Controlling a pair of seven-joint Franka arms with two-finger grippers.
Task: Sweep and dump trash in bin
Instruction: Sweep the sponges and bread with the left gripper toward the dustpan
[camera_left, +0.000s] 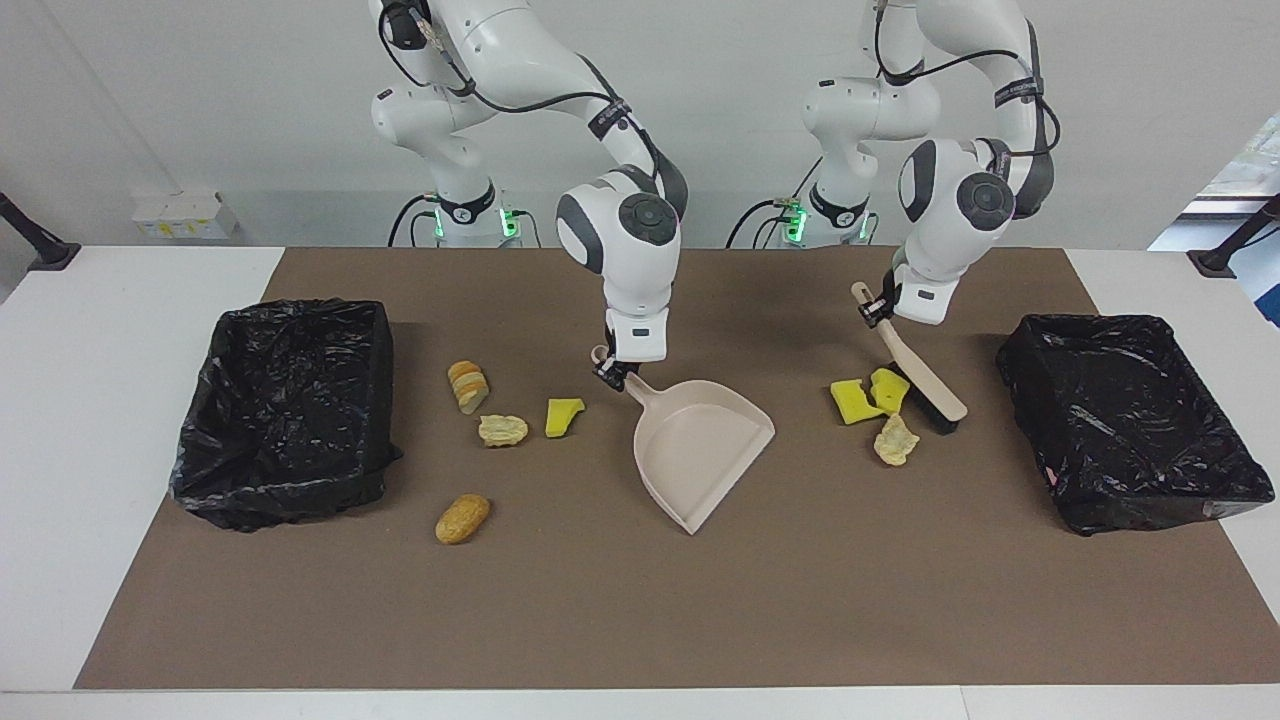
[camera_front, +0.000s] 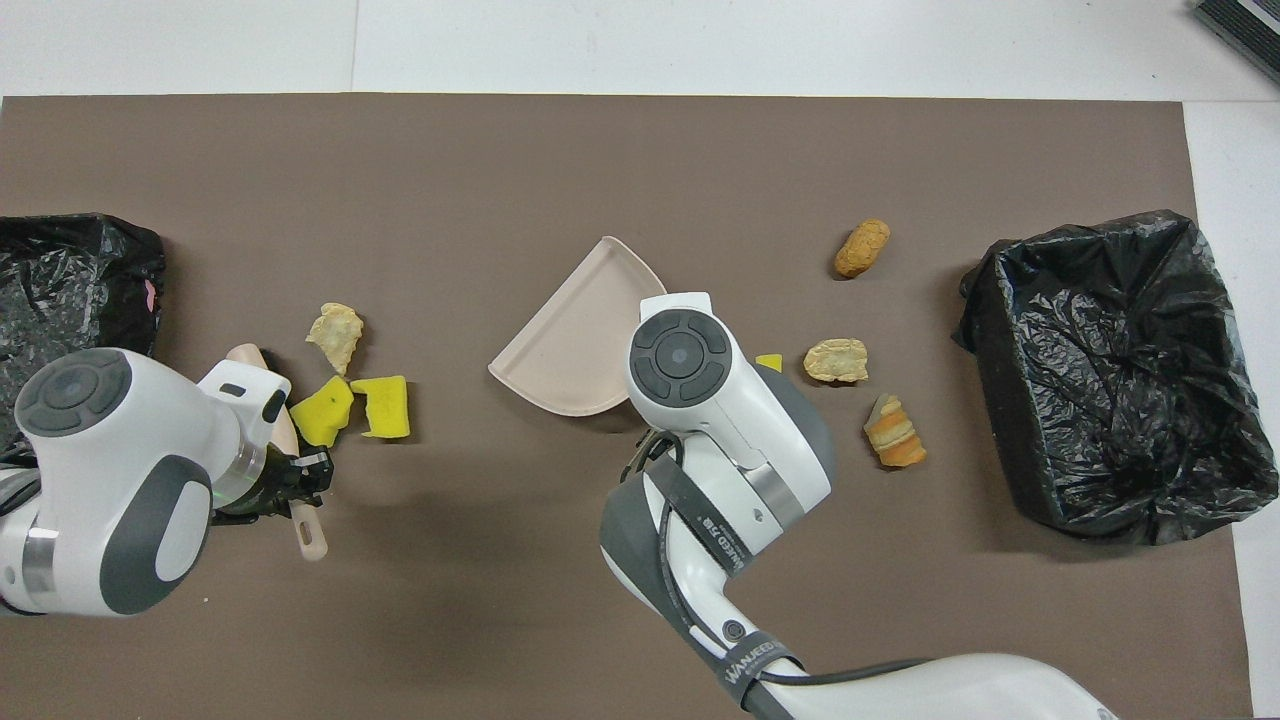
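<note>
My right gripper (camera_left: 612, 372) is shut on the handle of the beige dustpan (camera_left: 700, 450), which rests on the mat mid-table. My left gripper (camera_left: 878, 308) is shut on the beige brush (camera_left: 925, 380), whose black bristles touch a yellow sponge chunk (camera_left: 888, 388). That chunk lies against a second one (camera_left: 853, 402), with a beige lump (camera_left: 895, 440) beside them. Toward the right arm's end lie a yellow chunk (camera_left: 563, 416), a beige lump (camera_left: 502, 430), a sliced loaf (camera_left: 468, 385) and a brown roll (camera_left: 462, 518). In the overhead view the right wrist hides its gripper.
A bin lined with a black bag (camera_left: 300, 310) stands at the right arm's end of the brown mat. A second black-lined bin (camera_left: 1080, 322) stands at the left arm's end, beside the brush. Bare white table borders the mat.
</note>
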